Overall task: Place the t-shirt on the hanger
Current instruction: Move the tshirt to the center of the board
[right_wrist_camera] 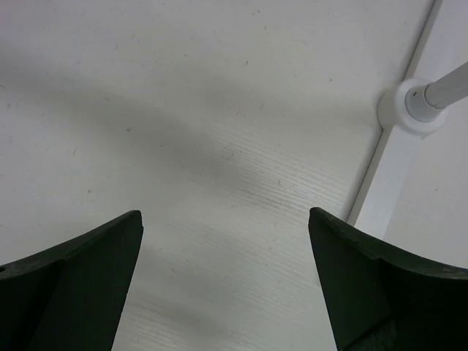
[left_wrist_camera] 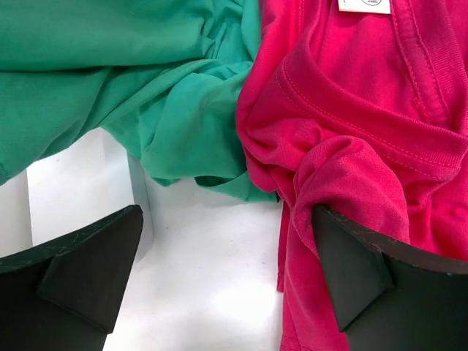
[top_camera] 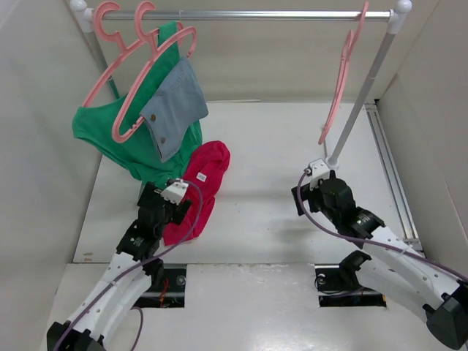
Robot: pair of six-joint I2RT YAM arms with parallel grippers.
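Overhead, the red t-shirt (top_camera: 205, 181) lies crumpled on the white table (top_camera: 270, 212), left of centre, its far end against the green garment (top_camera: 110, 128) that droops from the rail (top_camera: 248, 14). That garment and a grey-blue denim piece (top_camera: 175, 108) hang on two pink hangers (top_camera: 117, 69) at the far left. The empty hanger (top_camera: 337, 91) hangs alone at the far right end of the rail, beside the slanting post (top_camera: 365, 91), well apart from the t-shirt. The left gripper (top_camera: 172, 193) sits low over the near left edge of the t-shirt; the right gripper (top_camera: 316, 174) is by the foot of the post, over bare table. From the left wrist, the left gripper (left_wrist_camera: 223, 259) is spread wide and holds nothing: its right finger (left_wrist_camera: 365, 285) touches a bunched fold of the t-shirt (left_wrist_camera: 365, 131), its left finger (left_wrist_camera: 88, 274) is over bare table (left_wrist_camera: 197, 278). The green garment (left_wrist_camera: 146, 73) presses against the t-shirt's collar side, and a white label (left_wrist_camera: 364, 6) shows at the top edge. From the right wrist, the right gripper (right_wrist_camera: 223, 263) is also spread wide and empty above the table (right_wrist_camera: 183, 110), with the post's round white foot (right_wrist_camera: 406, 110) far right.
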